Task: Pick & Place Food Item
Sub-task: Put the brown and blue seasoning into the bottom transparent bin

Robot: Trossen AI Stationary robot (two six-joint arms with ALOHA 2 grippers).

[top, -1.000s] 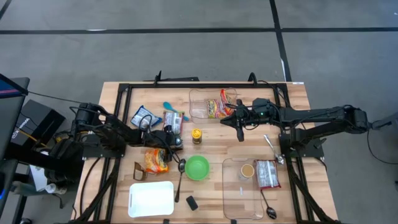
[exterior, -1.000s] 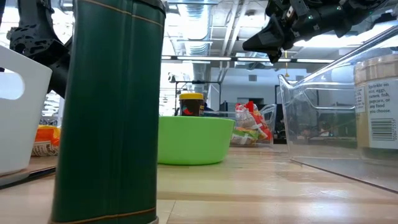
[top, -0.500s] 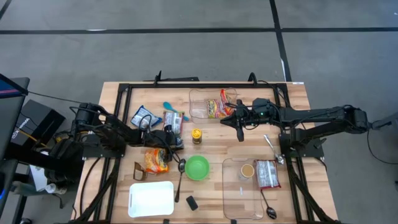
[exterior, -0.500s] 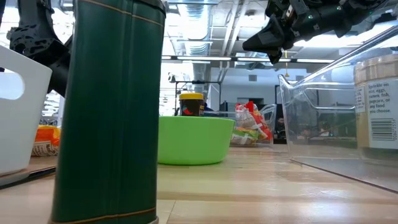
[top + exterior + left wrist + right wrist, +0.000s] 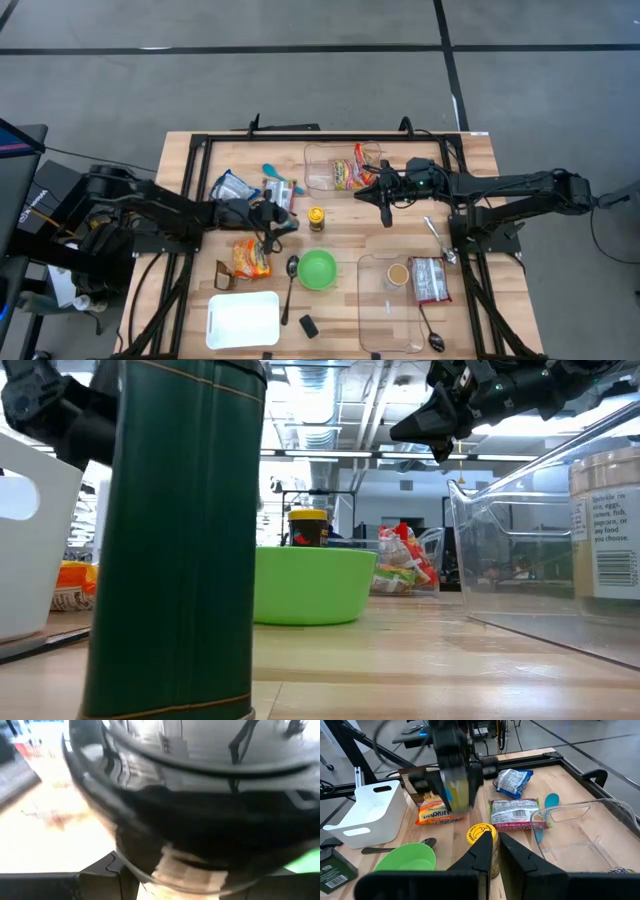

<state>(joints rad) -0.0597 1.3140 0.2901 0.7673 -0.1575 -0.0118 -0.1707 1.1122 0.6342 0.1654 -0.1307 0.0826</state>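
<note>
My left gripper (image 5: 268,216) is over the table's left middle, shut on a jar-like thing with yellow-green contents (image 5: 459,792). That thing fills the left wrist view as a dark glossy round shape (image 5: 200,820) with a tan label. My right gripper (image 5: 385,207) hangs shut and empty beside the far clear container (image 5: 322,172), which holds a red-yellow snack bag (image 5: 347,172). Its fingers (image 5: 481,851) show above a yellow-lidded jar (image 5: 481,834). My left gripper pinches the jar's sides (image 5: 470,785) between its two fingers, which reach in nearly level. The jar is held out at the fingertips, clear of the table, beside the orange noodle packet (image 5: 436,812).
Around the left gripper lie two packets (image 5: 232,187) (image 5: 278,190), a teal spoon (image 5: 280,175) and a metal spoon (image 5: 290,280). A green bowl (image 5: 317,268), a white bin (image 5: 243,320) and a dark green box (image 5: 308,325) stand nearer. A near clear container (image 5: 372,320) holds a jar and a packet.
My left gripper has gone up with the jar, which has lifted clear of the table. The left arm has stretched out flatter across the table. The right arm has kept still.
</note>
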